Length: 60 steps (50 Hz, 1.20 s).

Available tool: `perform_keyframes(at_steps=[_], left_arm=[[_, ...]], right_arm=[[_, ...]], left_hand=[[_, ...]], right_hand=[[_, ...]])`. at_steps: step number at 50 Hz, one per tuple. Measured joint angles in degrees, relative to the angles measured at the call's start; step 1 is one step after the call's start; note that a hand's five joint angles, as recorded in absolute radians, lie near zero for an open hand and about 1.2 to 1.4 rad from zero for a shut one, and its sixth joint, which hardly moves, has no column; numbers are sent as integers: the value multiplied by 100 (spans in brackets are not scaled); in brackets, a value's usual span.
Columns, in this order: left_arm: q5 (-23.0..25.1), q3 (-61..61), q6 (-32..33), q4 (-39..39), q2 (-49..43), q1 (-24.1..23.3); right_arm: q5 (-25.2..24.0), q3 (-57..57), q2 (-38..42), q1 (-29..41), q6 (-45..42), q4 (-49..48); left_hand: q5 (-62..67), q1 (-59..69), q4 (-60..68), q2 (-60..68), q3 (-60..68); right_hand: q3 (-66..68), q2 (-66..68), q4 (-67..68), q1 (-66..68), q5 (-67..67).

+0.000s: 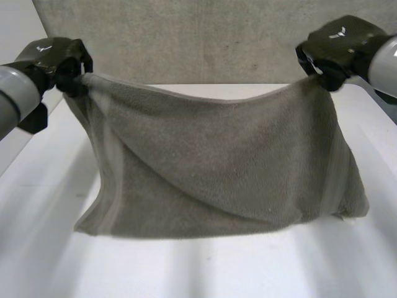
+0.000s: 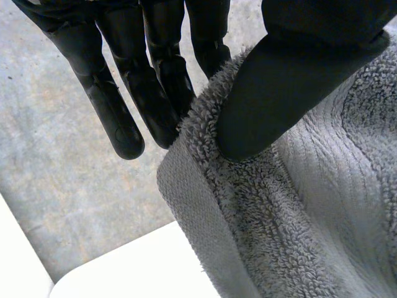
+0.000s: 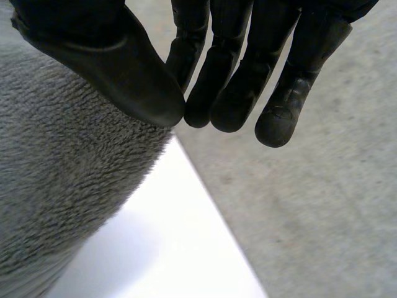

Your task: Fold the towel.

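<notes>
A grey towel (image 1: 217,167) hangs stretched between my two hands above the white table (image 1: 205,267), its lower edge resting on the tabletop. My left hand (image 1: 62,62) pinches the towel's upper left corner; in the left wrist view its thumb (image 2: 279,93) presses the towel (image 2: 298,205) against the fingers (image 2: 161,87). My right hand (image 1: 335,53) pinches the upper right corner; in the right wrist view the thumb (image 3: 118,74) clamps the towel (image 3: 56,180) against the fingers (image 3: 236,87).
A grey concrete wall (image 1: 205,37) rises behind the table. The table's far edge runs just behind the towel. The grey wall lies beyond the table's edge (image 3: 211,217) by my right hand.
</notes>
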Motion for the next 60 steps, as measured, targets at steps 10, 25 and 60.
perform_keyframes(at_steps=[10, 25, 60], left_arm=[[-121, 2306, -391, 325, -866, -138], [-685, 2262, -1221, 724, -514, -73], [-127, -2701, -91, 2282, -215, 427]], right_arm=[[996, -3355, 1687, 413, 330, -1060], [1084, -3441, 1401, 479, 935, -942], [323, 3281, 983, 435, -144, -2866]], left_hand=[[0, 0, 0, 0, 1], [0, 0, 0, 0, 1], [0, 0, 0, 0, 2]], right_hand=[[0, 0, 0, 9, -1], [0, 0, 0, 14, 0], [-3881, -3914, -3896, -3964, -4120]])
